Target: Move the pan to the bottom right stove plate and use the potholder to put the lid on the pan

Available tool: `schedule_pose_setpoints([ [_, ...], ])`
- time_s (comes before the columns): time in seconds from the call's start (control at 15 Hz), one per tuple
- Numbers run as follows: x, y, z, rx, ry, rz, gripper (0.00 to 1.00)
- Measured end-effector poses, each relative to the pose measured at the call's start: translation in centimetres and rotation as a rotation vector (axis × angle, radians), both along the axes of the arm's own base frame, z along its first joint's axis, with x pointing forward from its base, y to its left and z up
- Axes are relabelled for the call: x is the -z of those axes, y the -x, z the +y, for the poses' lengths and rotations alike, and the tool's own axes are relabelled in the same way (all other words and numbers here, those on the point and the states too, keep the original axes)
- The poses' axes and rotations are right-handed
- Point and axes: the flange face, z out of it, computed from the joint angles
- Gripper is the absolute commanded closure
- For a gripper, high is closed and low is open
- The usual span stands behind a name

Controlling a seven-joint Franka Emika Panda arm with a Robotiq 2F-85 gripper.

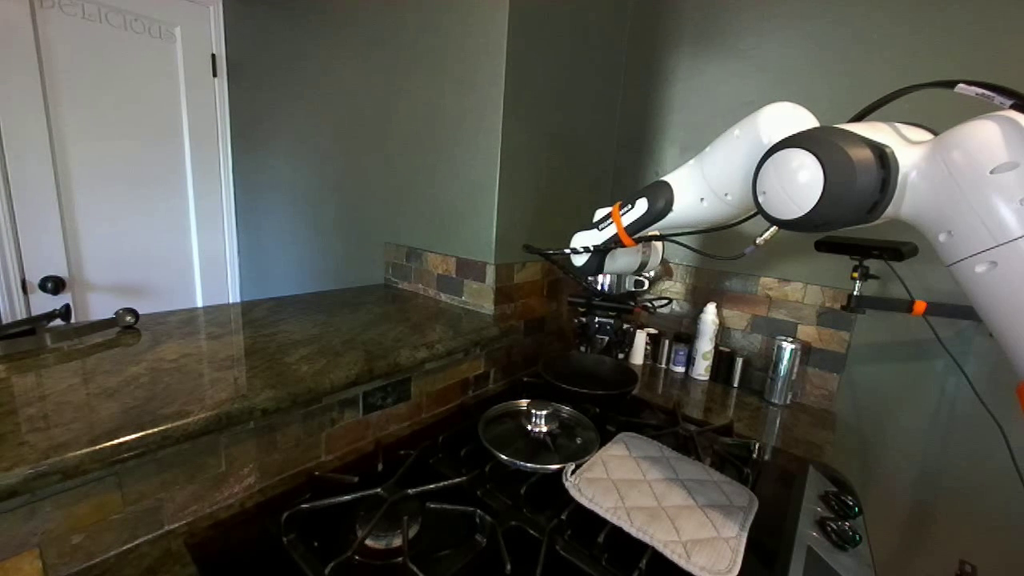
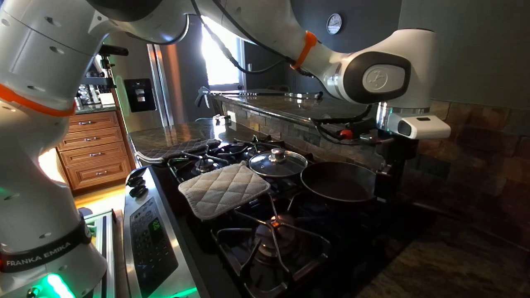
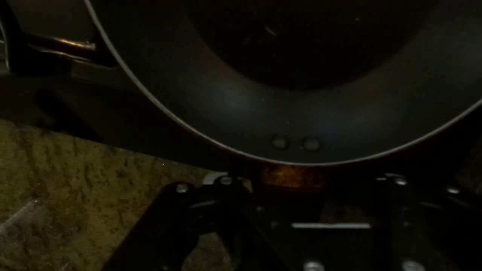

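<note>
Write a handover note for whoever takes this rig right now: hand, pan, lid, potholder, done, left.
Hand: looks open, with the handle of the pan between its jaws; too dark to tell contact.
Pan: towards the back, near the tiled wall.
Lid: knob up, beside the pan, not covering it.
Potholder: lying between the lid and the knobs.
Done: hand set at the handle; nothing placed yet.
Left: close on the handle, move the pan to the bottom right plate (probably the burner in front of it), then lid it using the potholder.
</note>
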Motion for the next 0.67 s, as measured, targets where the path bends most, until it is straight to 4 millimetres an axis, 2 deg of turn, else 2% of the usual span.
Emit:
schedule_pose_setpoints([
  [0.13, 0.09, 0.1, 0.06, -0.002, -0.006, 0.009, 0.76],
  [0.67, 0.05, 0.42, -0.22, -0.046, -0.01, 0.016, 0.77],
])
